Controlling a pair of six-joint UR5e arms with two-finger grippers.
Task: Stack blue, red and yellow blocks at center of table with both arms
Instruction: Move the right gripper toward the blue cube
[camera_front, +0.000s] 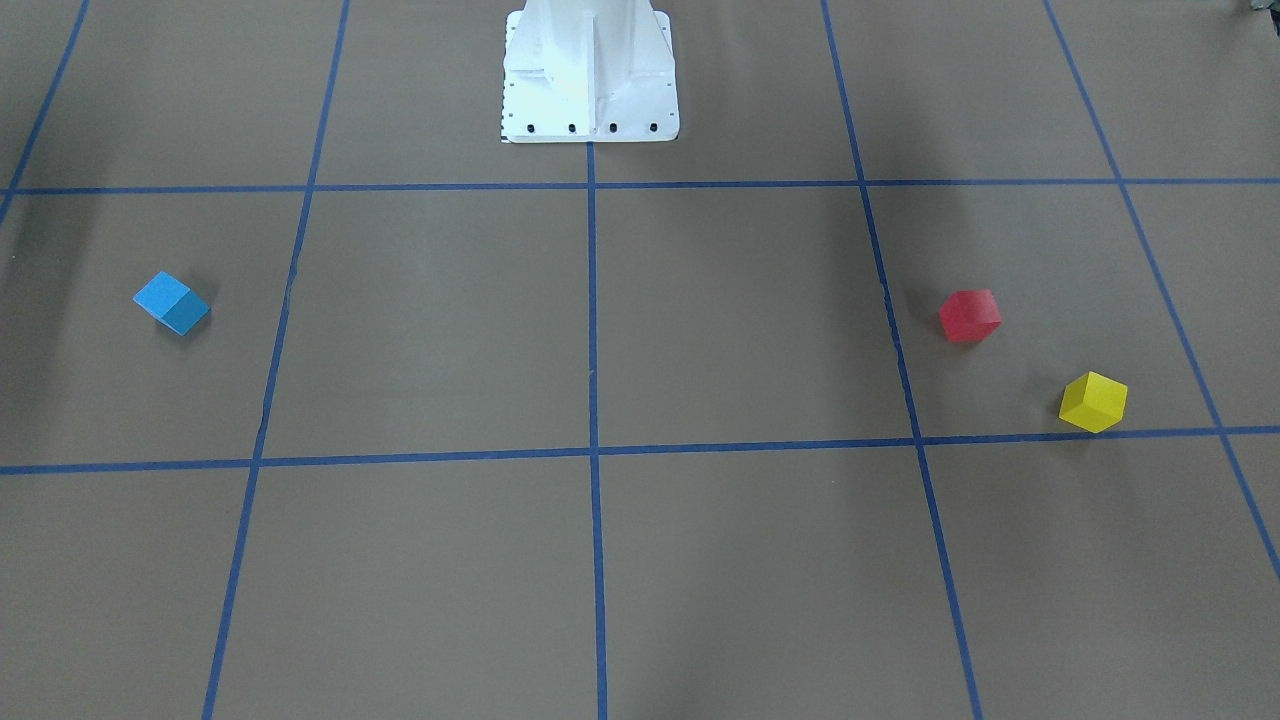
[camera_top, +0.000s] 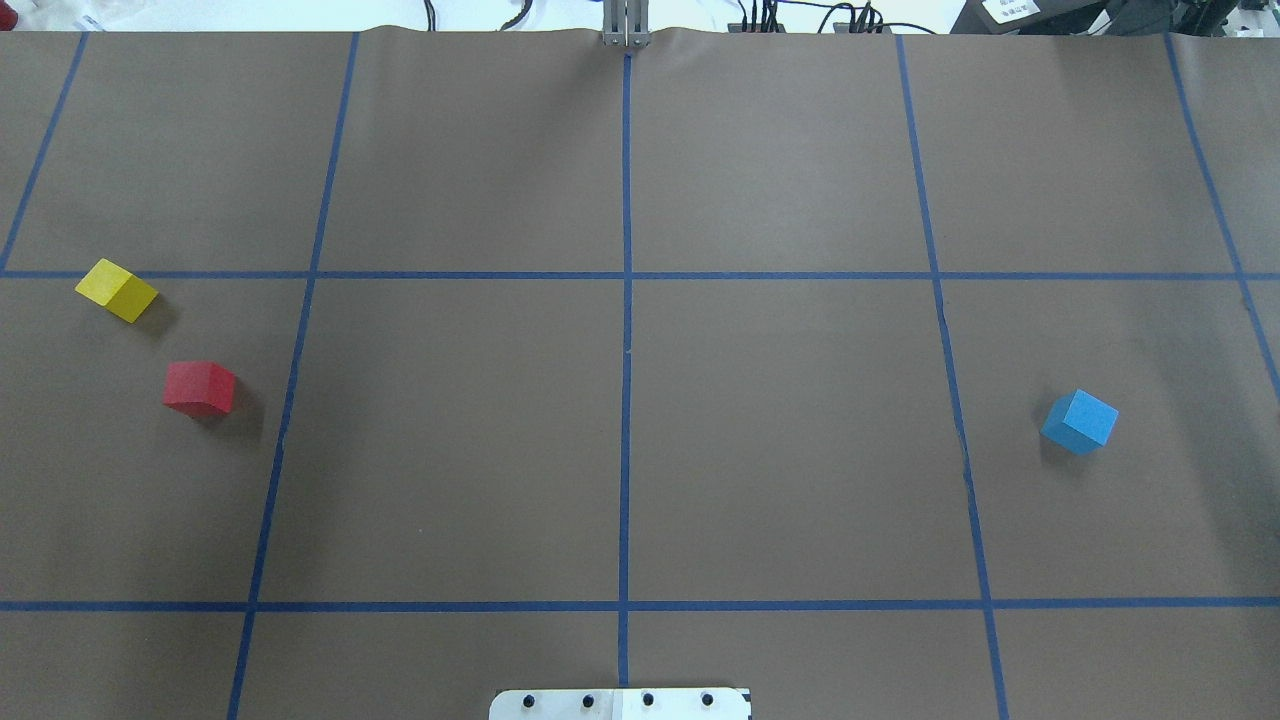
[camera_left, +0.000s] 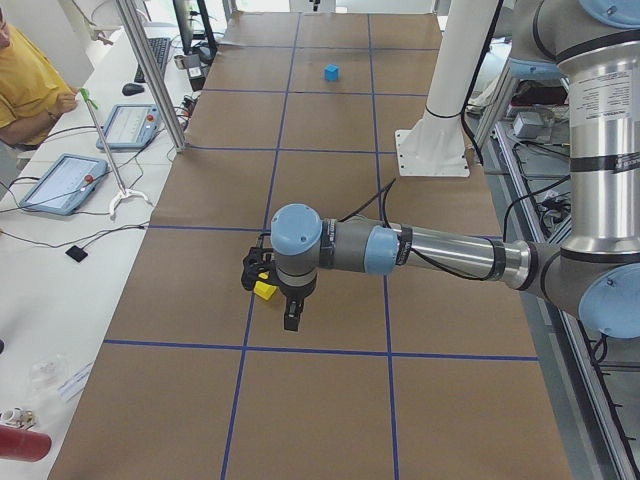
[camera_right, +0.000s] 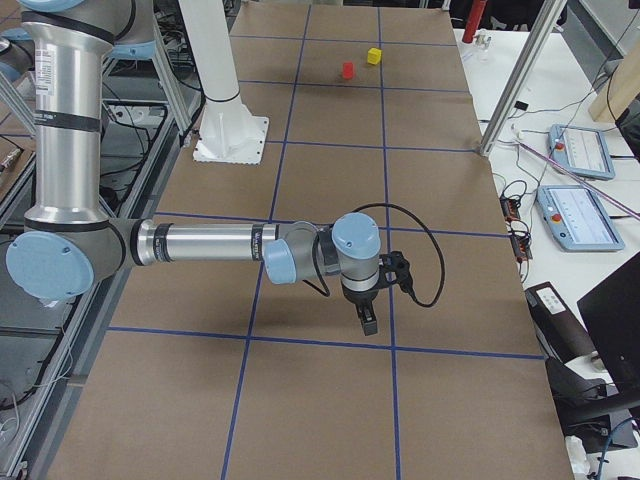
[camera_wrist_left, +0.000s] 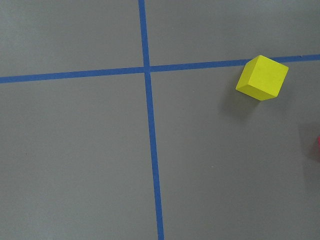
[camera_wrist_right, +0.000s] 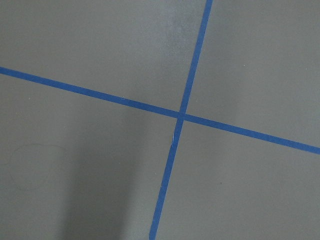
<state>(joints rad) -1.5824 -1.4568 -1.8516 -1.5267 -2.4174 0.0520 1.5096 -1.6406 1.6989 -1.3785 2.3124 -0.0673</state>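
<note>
The blue block lies on the table's right side and also shows in the front view. The red block and the yellow block lie apart on the left side. The three stand separate, none stacked. My left gripper hangs above the table close to the yellow block, which also shows in the left wrist view. My right gripper hangs over bare table, far from the blue block. Neither wrist view shows fingers, so I cannot tell whether either gripper is open or shut.
Blue tape lines divide the brown table into squares. The robot's white base stands at the near edge. Side benches hold tablets and cables. A person in yellow sits beside the left bench.
</note>
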